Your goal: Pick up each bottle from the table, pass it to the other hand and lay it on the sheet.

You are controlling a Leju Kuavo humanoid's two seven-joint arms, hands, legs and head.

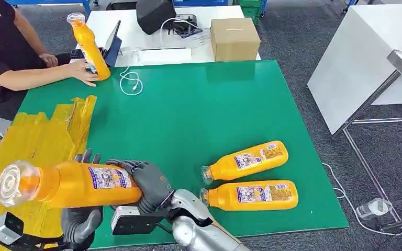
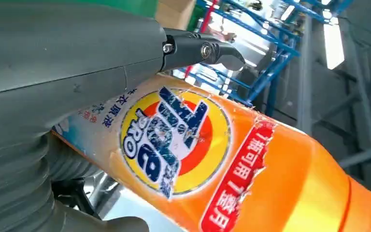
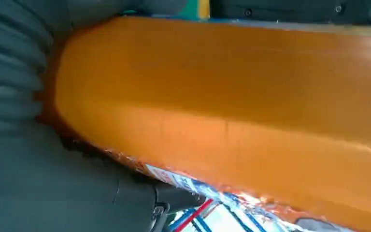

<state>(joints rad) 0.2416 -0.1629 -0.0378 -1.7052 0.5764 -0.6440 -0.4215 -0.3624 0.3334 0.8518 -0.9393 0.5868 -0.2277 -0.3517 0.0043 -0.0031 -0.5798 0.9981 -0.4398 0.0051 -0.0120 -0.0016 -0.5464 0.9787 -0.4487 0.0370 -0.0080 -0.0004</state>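
We hold a stiff, smooth, likely slippery orange plastic bottle (image 1: 68,184) horizontally, right hand (image 1: 149,183) gripping its base end and open left hand (image 1: 81,219) supporting it from below.

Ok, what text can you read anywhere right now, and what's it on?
"PRO": round logo on the held bottle, left wrist view.
Large blue word beside it: scuffed, unreadable.
Chinese print on its label and red band: cannot read reliably.
Labels on the two lying bottles, the person's bottle, the cardboard box: too small.
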